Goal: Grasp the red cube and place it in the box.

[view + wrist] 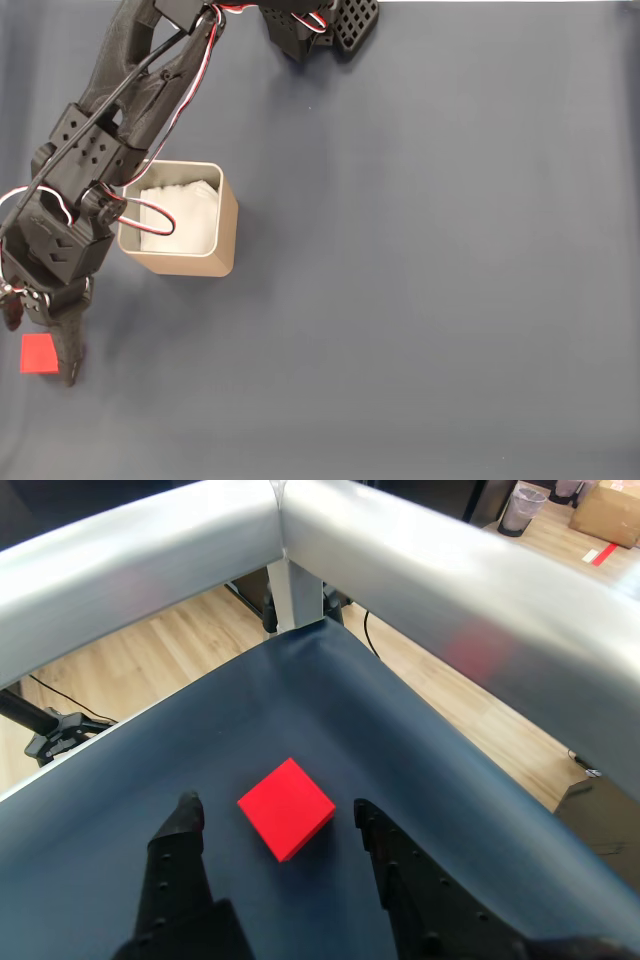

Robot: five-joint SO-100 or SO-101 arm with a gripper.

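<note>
Red cube (39,353) sits on the dark counter (420,300) at the far left edge of the fixed view, well below and left of the box (185,262). Same cube (286,808) in the wrist view: lying flat, rotated so a corner points toward the camera, between the two black fingers and a bit ahead of their tips.

Claw (272,808) is spread wide, holding nothing; left finger (183,825) and right finger (372,825) flank the cube with clear gaps on both sides, neither touching. In the fixed view the claw (40,345) hangs right at the cube, with the arm reaching down past the left side of the box.

Step in hand looks like the final approach before the grasp. To do it well: push slightly further forward and down so the pads reach the cube's mid-height, not its top edge. The cube is skewed relative to the fingers, so closing will likely twist it; either rotate the wrist to square up on two flat faces, or close slowly and let it self-align. Right of the cube, the box stands open, white lining (182,215) visible, nothing red inside.
</note>
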